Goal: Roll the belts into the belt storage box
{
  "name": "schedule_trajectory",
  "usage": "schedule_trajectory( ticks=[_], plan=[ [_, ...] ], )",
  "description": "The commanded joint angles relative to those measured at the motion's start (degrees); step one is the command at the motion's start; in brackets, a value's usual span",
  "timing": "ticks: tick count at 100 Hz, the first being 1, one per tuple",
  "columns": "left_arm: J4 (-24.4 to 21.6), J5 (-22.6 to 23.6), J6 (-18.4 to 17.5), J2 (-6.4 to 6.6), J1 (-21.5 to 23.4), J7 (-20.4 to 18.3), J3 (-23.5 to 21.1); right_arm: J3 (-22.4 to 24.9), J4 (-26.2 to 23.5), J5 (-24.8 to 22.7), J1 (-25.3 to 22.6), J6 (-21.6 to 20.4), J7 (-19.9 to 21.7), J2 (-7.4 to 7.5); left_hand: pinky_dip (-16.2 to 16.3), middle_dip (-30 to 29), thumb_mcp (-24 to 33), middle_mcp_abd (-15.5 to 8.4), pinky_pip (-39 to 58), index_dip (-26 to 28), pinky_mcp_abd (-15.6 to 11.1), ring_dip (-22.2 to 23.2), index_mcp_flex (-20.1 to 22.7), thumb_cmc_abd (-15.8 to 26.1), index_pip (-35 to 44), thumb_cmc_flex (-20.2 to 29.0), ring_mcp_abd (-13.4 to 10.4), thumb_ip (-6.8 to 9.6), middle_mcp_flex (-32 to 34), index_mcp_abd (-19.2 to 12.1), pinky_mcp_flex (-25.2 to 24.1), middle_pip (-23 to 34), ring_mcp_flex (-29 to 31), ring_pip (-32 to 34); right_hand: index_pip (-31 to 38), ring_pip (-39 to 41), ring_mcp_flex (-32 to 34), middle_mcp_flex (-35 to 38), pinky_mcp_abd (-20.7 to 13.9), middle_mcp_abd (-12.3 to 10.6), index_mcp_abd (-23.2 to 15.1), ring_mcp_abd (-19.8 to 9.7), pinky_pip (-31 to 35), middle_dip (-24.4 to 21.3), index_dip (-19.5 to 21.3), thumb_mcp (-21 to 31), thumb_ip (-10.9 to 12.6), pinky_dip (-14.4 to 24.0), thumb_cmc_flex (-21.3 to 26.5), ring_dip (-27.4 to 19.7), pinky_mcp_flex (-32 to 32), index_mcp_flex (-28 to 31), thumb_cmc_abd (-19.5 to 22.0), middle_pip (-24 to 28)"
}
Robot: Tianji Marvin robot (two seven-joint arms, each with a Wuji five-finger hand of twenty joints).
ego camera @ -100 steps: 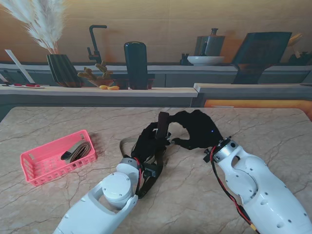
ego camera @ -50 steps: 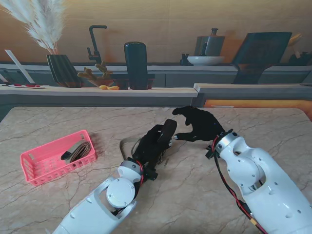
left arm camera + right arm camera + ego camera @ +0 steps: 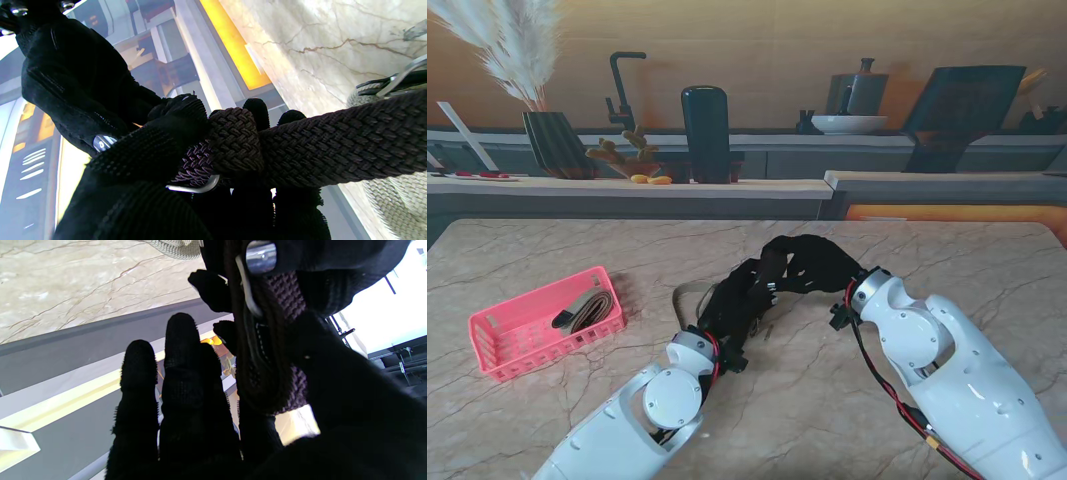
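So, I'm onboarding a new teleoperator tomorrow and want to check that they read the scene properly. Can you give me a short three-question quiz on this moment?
1. True or false: the pink basket already holds a rolled belt.
2. Which hands touch the dark braided belt? A) left hand only B) right hand only C) both
3. Fill in: a second, ____-coloured woven belt lies on the marble table by the left hand.

Key: 1 true; 2 C; 3 beige.
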Motion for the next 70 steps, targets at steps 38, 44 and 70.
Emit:
schedule_trajectory(
  ticks=[38,44,70],
  plan=[
    [-0.5,-2.2,0.3,-0.36,-0.1,-1.3,-0.3,-0.1,-0.9,1.0,-0.1,0.9,-7.2,-2.68,-0.9,-7.3,5.2,-0.6,-2.6,-7.2,1.4,-8.8,1.6,3.9,-7.5,-10.4,-0.8,3.44,-5.7,-2.6,-8.5,4.0,-6.8,0.8,19.2,6.1,12.7,18.2,-0.6,-2.7,-14.4,0.6,6.5,1.2,-7.6,10.7,-2.8,1.5,9.5,4.0,5.2,16.4,0.6,0.0],
    [-0.5,-3.0,0.7,-0.3,-0.2,-1.9,-0.4,1.1,-2.5,-0.4,-0.8,0.7,-8.9,-2.85,-0.8,-8.9,4.0,-0.8,-3.9,-8.4,2.5,-9.5,1.6,4.0,-9.3,-12.0,0.0,3.31,-6.6,-3.1,-12.4,3.6,-9.7,-0.5,19.3,6.4,12.9,18.4,-0.2,-2.6,-14.4,0.5,6.5,1.3,-7.6,10.8,-2.7,1.5,9.4,4.1,5.1,16.4,0.7,0.2],
    [-0.8,-5.9,2.6,0.07,-0.1,-4.5,-1.1,5.6,-8.2,-7.6,-2.9,-1.9,-13.4,-2.79,-0.4,-10.4,0.9,-0.5,-6.3,-10.6,2.4,-11.7,5.9,6.2,-12.6,-12.4,0.5,3.2,-4.3,-3.7,-16.5,1.3,-11.3,-3.4,19.5,6.8,12.7,18.3,-0.4,-3.2,-14.9,0.1,6.5,1.2,-7.4,10.4,-2.2,1.4,9.1,4.4,4.9,16.0,1.3,0.5]
  ],
)
